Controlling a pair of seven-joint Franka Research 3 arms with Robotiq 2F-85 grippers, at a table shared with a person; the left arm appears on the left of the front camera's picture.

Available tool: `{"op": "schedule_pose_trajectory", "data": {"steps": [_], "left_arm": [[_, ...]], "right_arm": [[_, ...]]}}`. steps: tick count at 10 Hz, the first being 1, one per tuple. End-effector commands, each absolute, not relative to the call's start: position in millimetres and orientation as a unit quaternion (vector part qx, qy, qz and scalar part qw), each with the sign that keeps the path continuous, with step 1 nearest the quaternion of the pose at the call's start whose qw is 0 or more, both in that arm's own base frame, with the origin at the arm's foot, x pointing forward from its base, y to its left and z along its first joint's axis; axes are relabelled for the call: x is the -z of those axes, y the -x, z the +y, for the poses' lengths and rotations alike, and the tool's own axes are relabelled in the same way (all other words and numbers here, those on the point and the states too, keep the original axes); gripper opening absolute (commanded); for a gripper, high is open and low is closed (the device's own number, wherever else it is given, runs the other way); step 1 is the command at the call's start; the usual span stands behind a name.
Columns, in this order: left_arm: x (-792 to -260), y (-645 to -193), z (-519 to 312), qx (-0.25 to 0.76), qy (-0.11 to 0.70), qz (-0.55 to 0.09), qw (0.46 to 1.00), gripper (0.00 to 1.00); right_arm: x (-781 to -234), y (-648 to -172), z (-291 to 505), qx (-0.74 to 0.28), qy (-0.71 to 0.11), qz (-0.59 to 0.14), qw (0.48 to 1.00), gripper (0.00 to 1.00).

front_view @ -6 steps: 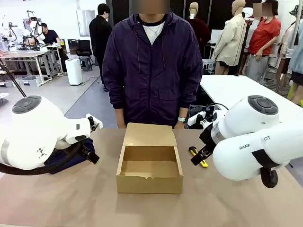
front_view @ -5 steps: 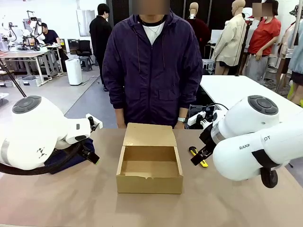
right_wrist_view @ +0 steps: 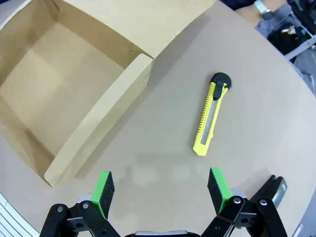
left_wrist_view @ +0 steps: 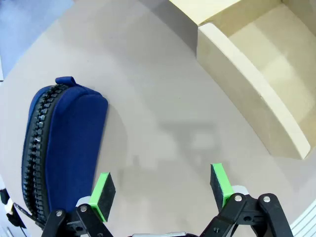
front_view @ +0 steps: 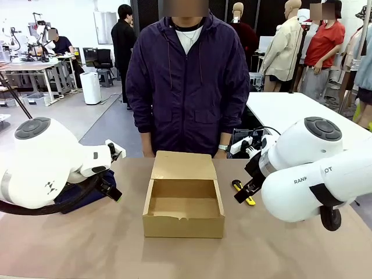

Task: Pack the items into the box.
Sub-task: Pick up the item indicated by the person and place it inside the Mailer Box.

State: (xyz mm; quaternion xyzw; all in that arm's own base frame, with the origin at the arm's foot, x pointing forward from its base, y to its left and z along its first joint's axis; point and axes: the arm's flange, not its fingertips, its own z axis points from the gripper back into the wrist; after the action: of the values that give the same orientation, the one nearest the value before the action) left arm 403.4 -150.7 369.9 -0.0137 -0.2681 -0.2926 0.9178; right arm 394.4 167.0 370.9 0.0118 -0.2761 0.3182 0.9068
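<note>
The box (front_view: 183,224) stands open and empty in the middle of the bench (front_view: 87,250). The pouch (left_wrist_view: 64,148) lies to its left; it looks soft and light and will likely sag, so pinch across its middle, beside the zip. The knife (right_wrist_view: 211,114) lies to the right of the box; it looks rigid, slim and slick, so grip across its width. The left tool (left_wrist_view: 160,180) and right tool (right_wrist_view: 160,185) hover with jaws apart, holding nothing.

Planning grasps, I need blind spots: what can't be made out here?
- Front view: navy blue fabric zip pouch mostly hidden behind the left arm.
- Front view: yellow-and-black utility knife partly covered by the right arm.
- Right wrist view: small black object partly hidden by the right gripper.
</note>
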Motion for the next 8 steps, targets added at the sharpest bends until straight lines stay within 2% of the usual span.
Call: {"op": "schedule_pose_trajectory", "data": {"steps": [1,8], "left_arm": [[-370.0,-403.4,-150.7,0.293,0.014,-0.268,0.918,1.00],[-370.0,-403.4,-150.7,0.293,0.014,-0.268,0.918,1.00]], "right_arm": [[-370.9,-394.5,166.9,-0.318,-0.012,-0.276,0.907,1.00],[-370.9,-394.5,166.9,-0.318,-0.012,-0.276,0.907,1.00]]}}
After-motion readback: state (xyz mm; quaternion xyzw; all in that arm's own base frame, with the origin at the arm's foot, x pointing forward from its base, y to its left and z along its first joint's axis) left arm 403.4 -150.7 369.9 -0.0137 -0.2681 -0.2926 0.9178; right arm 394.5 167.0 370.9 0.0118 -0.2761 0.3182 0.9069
